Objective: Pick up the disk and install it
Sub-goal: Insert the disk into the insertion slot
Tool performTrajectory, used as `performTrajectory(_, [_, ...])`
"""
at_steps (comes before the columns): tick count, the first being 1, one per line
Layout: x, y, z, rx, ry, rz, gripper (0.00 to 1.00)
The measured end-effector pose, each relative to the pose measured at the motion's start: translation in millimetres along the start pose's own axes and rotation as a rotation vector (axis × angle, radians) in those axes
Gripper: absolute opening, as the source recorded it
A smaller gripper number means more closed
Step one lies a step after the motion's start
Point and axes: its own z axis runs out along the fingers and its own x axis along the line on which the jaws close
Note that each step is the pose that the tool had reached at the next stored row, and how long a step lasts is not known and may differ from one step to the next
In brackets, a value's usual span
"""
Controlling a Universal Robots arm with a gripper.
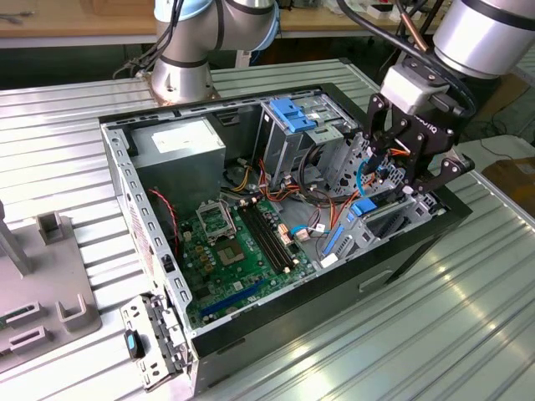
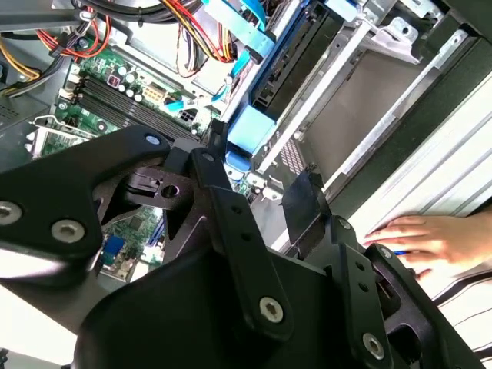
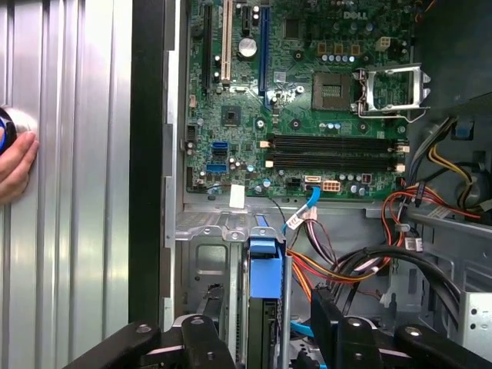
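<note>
The disk (image 3: 263, 265) stands on edge in a slot of the drive bay at the open computer case's (image 1: 150, 217) corner on the exterior view's right. Its blue rail (image 2: 250, 127) faces my camera, and its dark body (image 3: 261, 330) runs down into the bay. In the exterior view the same blue rail (image 1: 364, 207) shows just under my gripper (image 1: 405, 188). My gripper (image 3: 267, 307) hangs over the bay with one finger (image 2: 219, 142) on each side of the disk. The fingers stand apart from it, open.
Inside the case lie a green motherboard (image 1: 242, 242), a grey power supply (image 1: 180, 142), a blue-latched drive cage (image 1: 297, 113) and orange and red cables (image 3: 338, 269). A person's hand (image 2: 430, 242) rests on the ribbed table beside the case. Grey fixtures (image 1: 50, 284) stand at the exterior view's left.
</note>
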Motion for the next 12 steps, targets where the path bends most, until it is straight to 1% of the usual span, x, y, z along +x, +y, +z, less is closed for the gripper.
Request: performTrajectory(12, [0.0,0.0,1.9,0.0,-0.0001,0.0,0.56])
